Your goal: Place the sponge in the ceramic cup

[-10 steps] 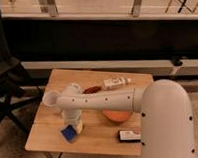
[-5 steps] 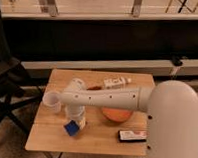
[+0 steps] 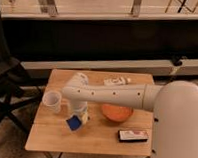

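The bright blue sponge (image 3: 73, 123) hangs at the tip of my gripper (image 3: 78, 117), which is shut on it just above the wooden table (image 3: 54, 139). The white ceramic cup (image 3: 52, 100) stands upright on the table's left side, a short way up and left of the sponge. My white arm reaches in from the right across the middle of the table and bends down at the wrist to the gripper. The gripper body hides the top of the sponge.
An orange bowl (image 3: 116, 113) sits right of the gripper, partly under the arm. A black-and-white box (image 3: 133, 136) lies near the front right edge. A white tube-like item (image 3: 116, 81) lies at the back. A dark office chair (image 3: 7, 88) stands left of the table.
The gripper has risen a little with the sponge and shifted slightly right; the sponge has come up off the table. The cup, bowl and box have stayed put.
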Controlling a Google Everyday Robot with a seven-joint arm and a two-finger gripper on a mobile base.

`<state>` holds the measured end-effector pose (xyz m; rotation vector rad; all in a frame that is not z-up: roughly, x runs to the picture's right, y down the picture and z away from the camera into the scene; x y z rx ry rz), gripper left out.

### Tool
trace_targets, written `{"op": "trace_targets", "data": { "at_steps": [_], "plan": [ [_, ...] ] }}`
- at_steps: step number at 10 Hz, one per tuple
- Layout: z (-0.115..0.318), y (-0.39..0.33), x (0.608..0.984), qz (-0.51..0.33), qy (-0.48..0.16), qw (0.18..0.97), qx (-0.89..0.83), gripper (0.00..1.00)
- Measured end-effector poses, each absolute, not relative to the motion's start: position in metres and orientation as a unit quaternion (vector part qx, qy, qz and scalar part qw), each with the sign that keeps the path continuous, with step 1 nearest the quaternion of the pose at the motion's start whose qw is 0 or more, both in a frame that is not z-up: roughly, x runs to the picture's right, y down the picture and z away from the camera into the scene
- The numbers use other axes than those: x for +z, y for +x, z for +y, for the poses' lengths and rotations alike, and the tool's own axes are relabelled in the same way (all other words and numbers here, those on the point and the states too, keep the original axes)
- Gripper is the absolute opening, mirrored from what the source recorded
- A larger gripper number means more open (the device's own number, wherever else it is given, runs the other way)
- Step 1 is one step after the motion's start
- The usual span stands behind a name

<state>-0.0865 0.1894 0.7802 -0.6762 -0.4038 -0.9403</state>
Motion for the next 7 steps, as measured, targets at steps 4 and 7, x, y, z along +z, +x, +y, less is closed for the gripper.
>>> {"op": "trace_targets", "data": {
  "at_steps": [4, 7],
  "plan": [
    [0.164, -0.087, 0.769, -0.176, -0.312, 0.825, -0.437, 0.01],
    [0.146, -0.09, 0.766, -0.163, -0.313, 0.824, -0.444, 0.01]
  ]
}}
